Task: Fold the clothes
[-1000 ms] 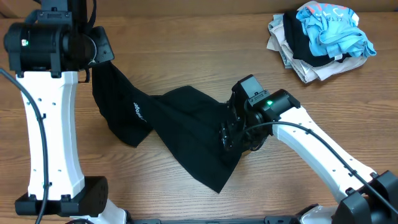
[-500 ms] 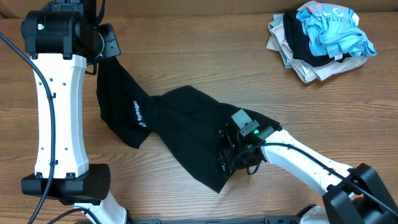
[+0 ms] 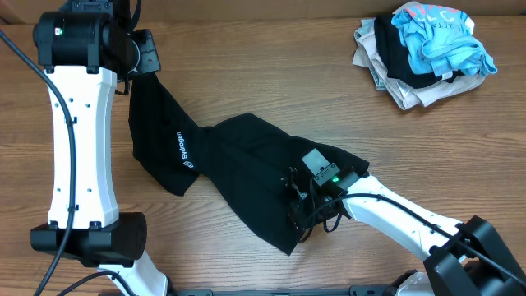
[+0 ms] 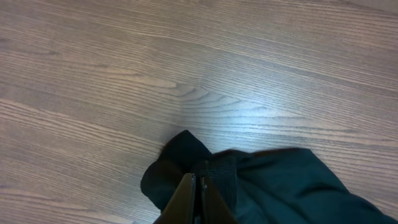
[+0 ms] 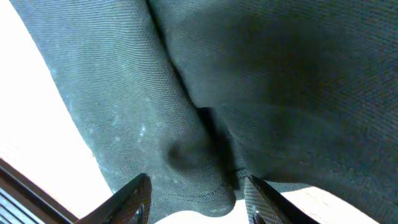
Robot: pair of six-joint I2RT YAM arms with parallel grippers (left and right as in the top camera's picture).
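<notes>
Now left tool (image 4: 198, 186) pinches black T-shirt (image 3: 238, 164) — right tool (image 5: 196, 190) straddles it.

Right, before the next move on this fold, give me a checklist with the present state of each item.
1. Left gripper clamped on a corner of the black T-shirt: ok.
2. Right gripper straddles a fold at the shirt's near edge: ok.
3. Right grip secured: not ok, its jaws stand apart and have not yet pinched the fabric.
4. Shirt lying flat: not ok, it is bunched and twisted between the two arms.
5. How many layers sit between the right jaws: cannot tell.
6. Pile of other garments apart from the shirt: ok, it lies at the far right of the table.
</notes>
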